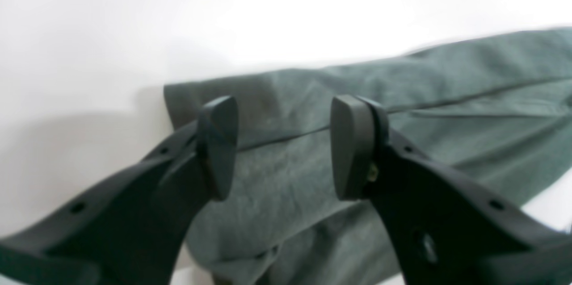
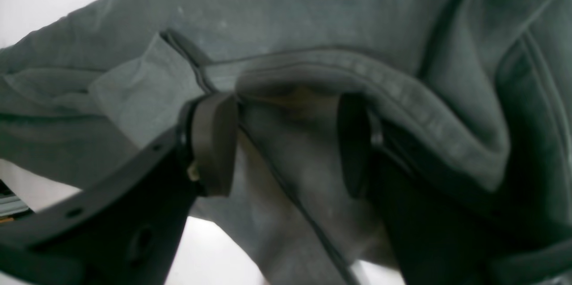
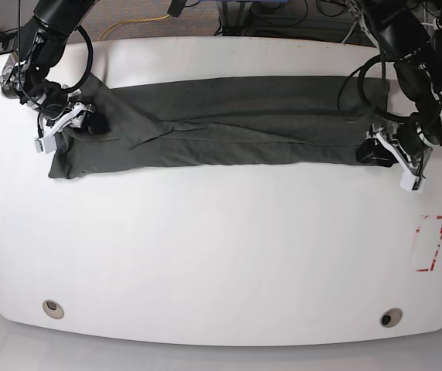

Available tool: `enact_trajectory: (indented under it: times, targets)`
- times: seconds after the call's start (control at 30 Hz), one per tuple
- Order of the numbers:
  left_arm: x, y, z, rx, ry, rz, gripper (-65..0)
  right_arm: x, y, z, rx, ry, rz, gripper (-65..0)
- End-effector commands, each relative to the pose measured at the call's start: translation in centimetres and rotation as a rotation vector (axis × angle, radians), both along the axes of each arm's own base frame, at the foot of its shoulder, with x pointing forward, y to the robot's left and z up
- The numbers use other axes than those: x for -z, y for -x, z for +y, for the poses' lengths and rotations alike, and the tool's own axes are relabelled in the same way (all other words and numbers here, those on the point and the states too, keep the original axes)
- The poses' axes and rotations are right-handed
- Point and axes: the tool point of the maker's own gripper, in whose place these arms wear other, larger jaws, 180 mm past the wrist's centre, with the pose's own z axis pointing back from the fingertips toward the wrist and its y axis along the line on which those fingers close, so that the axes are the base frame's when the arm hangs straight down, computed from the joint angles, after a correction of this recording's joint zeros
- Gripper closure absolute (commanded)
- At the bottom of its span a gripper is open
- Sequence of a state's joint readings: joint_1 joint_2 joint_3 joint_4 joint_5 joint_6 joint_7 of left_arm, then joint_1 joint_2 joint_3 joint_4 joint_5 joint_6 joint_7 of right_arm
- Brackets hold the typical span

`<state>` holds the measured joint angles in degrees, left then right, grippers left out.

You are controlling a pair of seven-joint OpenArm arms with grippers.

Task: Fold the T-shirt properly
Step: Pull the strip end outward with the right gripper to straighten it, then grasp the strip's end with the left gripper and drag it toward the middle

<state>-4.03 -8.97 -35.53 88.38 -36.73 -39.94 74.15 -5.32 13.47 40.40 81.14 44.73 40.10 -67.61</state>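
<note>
The T-shirt (image 3: pixel 229 127) lay as a long band across the bench (image 3: pixel 221 255) toward 12 o'clock. The left claw (image 1: pixel 283 146) and right claw (image 2: pixel 286 142) stood spread at opposite ends, apparently poised to grip both ends.

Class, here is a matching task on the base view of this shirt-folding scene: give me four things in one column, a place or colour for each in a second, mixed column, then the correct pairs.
Things:
1. T-shirt
2. left gripper
3. right gripper
4. red outline

Place or colour:
A. at the picture's left end of the cloth
B. marked on the table near its right edge
C. dark grey, lying in a long band
D. at the picture's right end of the cloth

Pairs: 1-C, 2-D, 3-A, 4-B
</note>
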Motion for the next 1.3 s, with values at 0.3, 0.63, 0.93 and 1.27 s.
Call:
enact_trajectory:
  times: [0.3, 0.63, 0.93, 1.27]
  targets:
    - [1.7, 3.1, 5.6, -0.147, 0.065, 0.076, -49.2, -0.2, -0.1, 0.4, -0.039, 0.026, 0.005, -34.1]
    - [4.5, 6.1, 4.4, -0.106, 0.065, 0.186, -49.2, -0.2, -0.1, 0.8, -0.053, 0.024, 0.006, -34.1]
    - [5.5, 6.7, 2.6, -0.037, 0.058, 0.229, -25.8, -0.1, -0.1, 0.7, -0.051, 0.024, 0.008, -34.1]
    - [2.7, 6.5, 2.2, -0.044, 0.001, 0.127, -1.7, -0.1, 0.0, 0.7, -0.051, 0.024, 0.009, -34.1]
